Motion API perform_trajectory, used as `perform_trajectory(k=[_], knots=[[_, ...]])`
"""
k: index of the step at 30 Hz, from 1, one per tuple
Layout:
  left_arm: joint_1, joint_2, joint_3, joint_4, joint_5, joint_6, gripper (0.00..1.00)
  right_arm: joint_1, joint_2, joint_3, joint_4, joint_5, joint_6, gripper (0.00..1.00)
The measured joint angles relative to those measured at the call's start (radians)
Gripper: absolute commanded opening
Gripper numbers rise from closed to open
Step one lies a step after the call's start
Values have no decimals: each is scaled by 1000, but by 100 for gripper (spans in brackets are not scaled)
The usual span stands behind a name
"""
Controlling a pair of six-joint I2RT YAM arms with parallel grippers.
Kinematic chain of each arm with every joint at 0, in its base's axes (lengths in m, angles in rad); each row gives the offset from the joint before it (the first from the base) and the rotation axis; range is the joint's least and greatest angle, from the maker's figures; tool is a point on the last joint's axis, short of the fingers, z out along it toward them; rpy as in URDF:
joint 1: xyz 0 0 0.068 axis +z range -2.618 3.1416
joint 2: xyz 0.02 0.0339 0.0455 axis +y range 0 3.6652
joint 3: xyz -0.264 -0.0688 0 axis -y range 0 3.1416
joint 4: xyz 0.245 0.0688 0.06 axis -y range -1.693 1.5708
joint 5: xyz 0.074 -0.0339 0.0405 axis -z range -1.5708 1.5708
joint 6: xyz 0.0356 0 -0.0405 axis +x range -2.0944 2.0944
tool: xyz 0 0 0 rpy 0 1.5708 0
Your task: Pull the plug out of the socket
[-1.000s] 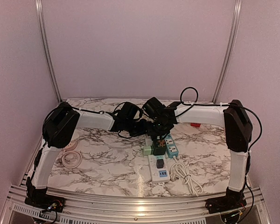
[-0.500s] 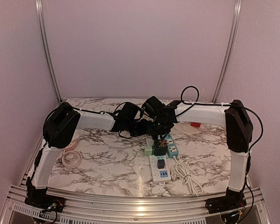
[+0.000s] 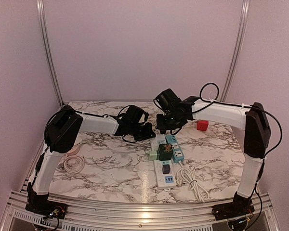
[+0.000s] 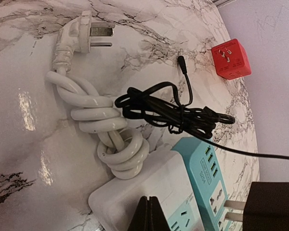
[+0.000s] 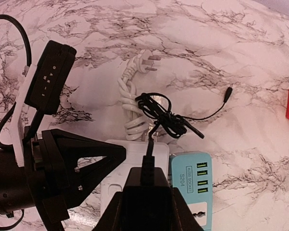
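Black plug (image 4: 272,211) at lower right of the left-wrist view, prongs bare, clear of the teal socket strip (image 4: 202,168). Right gripper (image 3: 166,126) partly closed around it, mid-frame overhead. Left gripper (image 4: 149,212) fully closed, holding nothing, tips over white strip (image 4: 130,195). Red cube (image 4: 231,58) upper right.

robot lab test cell here: plain pale walls (image 3: 144,48) close in the far, left and right sides, aluminium uprights (image 3: 49,53) run up the far corners, and a left arm (image 3: 98,124) and right arm (image 3: 221,111) sit on an aluminium rail (image 3: 135,208) at the near edge of a marble-pattern table (image 3: 111,166), loose wiring (image 3: 55,211) showing.
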Motion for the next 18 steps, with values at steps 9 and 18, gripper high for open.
perform_trajectory(k=[9,18], knots=[[0,-5,60,-116,-23,43,0,-90,-90,-71,31,-15,-28,0],[0,-70,77,-292,-57,95,0,-311,-267,-311,197,-189,-51,0]])
